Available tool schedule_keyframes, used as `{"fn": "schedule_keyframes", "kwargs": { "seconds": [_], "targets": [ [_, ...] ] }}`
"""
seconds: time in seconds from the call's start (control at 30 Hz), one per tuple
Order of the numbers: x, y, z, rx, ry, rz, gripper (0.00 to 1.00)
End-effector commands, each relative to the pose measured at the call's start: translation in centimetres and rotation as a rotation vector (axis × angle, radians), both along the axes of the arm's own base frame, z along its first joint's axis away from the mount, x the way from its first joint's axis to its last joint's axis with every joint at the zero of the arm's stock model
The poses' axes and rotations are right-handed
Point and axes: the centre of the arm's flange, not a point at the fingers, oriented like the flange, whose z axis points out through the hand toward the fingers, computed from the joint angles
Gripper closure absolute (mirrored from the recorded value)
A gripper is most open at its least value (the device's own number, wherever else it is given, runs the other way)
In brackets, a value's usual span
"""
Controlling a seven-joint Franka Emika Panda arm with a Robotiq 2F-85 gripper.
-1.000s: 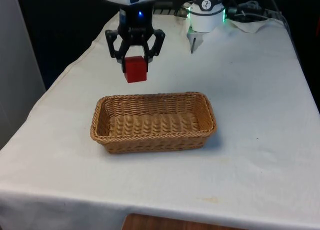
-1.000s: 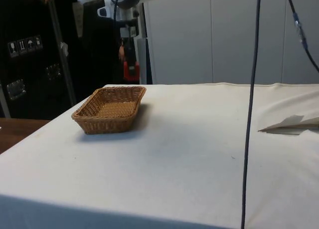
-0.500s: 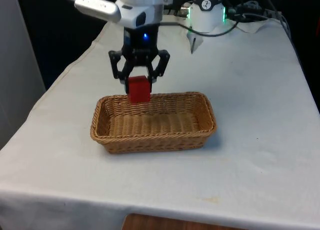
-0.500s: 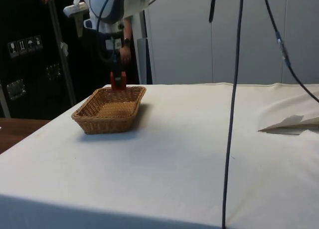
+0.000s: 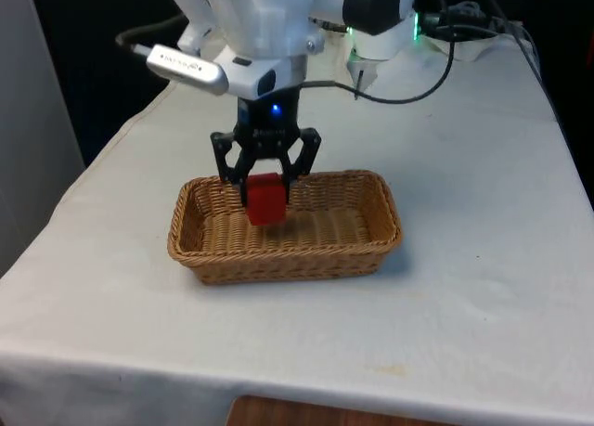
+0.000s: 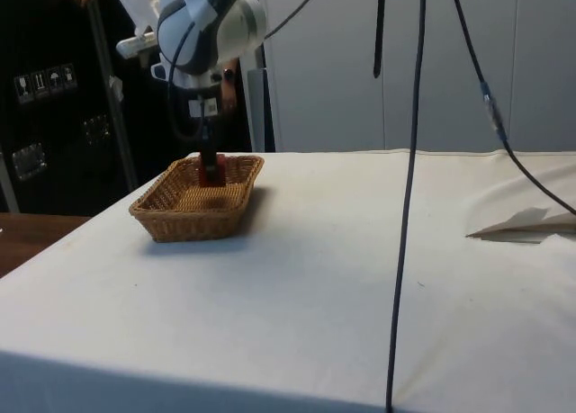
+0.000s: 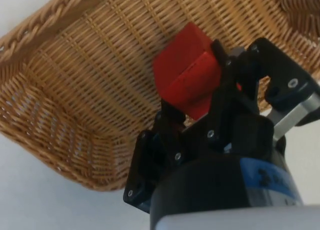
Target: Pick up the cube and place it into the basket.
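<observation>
Pick done: cube (image 5: 265, 200) clamped between both fingers of gripper (image 5: 266, 177), clear of the table (image 5: 483, 287). Transport essentially done too: cube now over the basket (image 5: 376, 245), inside its rim line, toward the basket's far long wall and somewhat toward the front view's left of its middle. Release not yet made; placing therefore unfinished. Cube held at the fingertips, red body protruding beyond the tips, one corner turned toward the weave in the wrist view (image 7: 187, 82), so gripped slightly askew rather than square. Fingers (image 7: 227, 72) pressed on opposite faces; no gap visible between pads and cube. Whether cube underside touches basket floor: cannot tell. From the side, cube (image 6: 211, 170) sits at about rim height or just under it, gripper (image 6: 210, 161) directly above, arm coming down near vertical. Judged: cube hanging low above the floor, not resting. Basket (image 6: 193, 219) near the table edge at the front view's left half, long axis across the table, nothing else inside. Left to do, judged: lower a little more if needed, part the fingers, lift clear without catching the far wall. Risk, judged: skewed grip may let cube tip or roll on release; woven floor and walls should contain it.
</observation>
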Motion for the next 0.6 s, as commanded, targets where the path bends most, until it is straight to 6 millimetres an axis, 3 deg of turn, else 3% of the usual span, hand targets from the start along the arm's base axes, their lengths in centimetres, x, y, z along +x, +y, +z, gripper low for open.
{"fn": "schedule_keyframes", "kwargs": {
  "seconds": [0.0, 0.27, 0.43, 0.47, 0.5, 0.53, 0.57],
  "targets": [
    [0.0, 0.2, -0.6, 0.009, -0.013, 0.002, 0.97],
    [0.3, 1.2, -2.6, 0.02, -0.022, -0.006, 0.97],
    [0.5, 1.4, -2.5, 0.022, -0.026, -0.007, 0.95],
    [0.4, 1.4, -2.5, 0.015, -0.021, -0.005, 0.86],
    [0.6, 1.4, -2.4, 0.023, -0.027, -0.007, 0.86],
    [0.6, 1.5, -2.5, 0.023, -0.027, -0.006, 0.77],
    [0.6, 1.5, -2.4, 0.024, -0.027, -0.005, 0.58]
  ]
}}
